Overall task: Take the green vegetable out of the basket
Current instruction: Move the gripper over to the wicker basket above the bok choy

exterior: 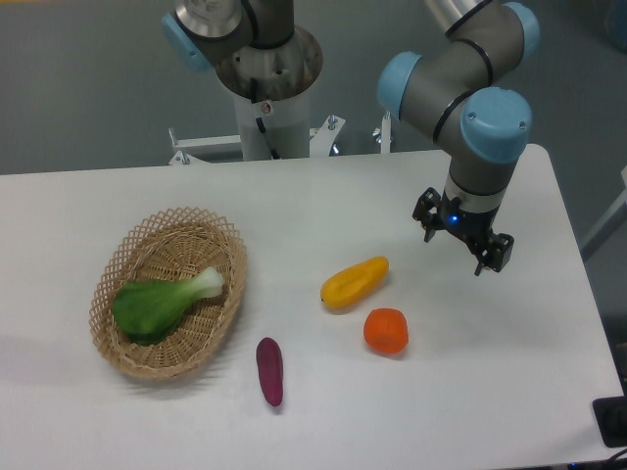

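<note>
Grey tubular arm point(460, 73) with light-blue joint caps, a white pedestal base point(266, 108), and a black tool point(462, 238) showing a blue light.

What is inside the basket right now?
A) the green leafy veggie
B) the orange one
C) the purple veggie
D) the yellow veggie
A. The green vegetable lies inside the basket, while the yellow vegetable, the purple piece and the orange piece all sit out on the table.
</note>
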`<state>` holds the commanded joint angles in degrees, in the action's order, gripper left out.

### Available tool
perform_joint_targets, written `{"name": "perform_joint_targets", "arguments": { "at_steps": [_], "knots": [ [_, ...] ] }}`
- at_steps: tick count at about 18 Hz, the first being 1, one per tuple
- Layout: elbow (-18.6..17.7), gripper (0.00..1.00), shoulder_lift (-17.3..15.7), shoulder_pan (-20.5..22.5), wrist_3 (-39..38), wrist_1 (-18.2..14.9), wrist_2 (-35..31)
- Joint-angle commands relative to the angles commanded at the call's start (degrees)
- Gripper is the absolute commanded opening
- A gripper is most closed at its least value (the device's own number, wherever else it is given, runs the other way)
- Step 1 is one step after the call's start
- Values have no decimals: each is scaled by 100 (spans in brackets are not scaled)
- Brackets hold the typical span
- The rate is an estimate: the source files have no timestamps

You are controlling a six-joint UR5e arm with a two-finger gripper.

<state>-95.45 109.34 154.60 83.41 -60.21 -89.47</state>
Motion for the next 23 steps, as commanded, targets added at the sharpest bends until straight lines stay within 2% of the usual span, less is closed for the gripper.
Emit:
{"name": "perform_joint_targets", "arguments": {
  "at_steps": [9, 11, 15, 20, 23],
  "knots": [
    [-26, 100, 17, -87, -96, 0, 0],
    [-9, 100, 27, -167, -359, 9, 17],
    [-9, 100, 44, -412, -930, 61, 61],
    [-61, 100, 27, -825, -1159, 193, 131],
    [-123, 100, -9, -1063, -1493, 193, 438]
  ]
}}
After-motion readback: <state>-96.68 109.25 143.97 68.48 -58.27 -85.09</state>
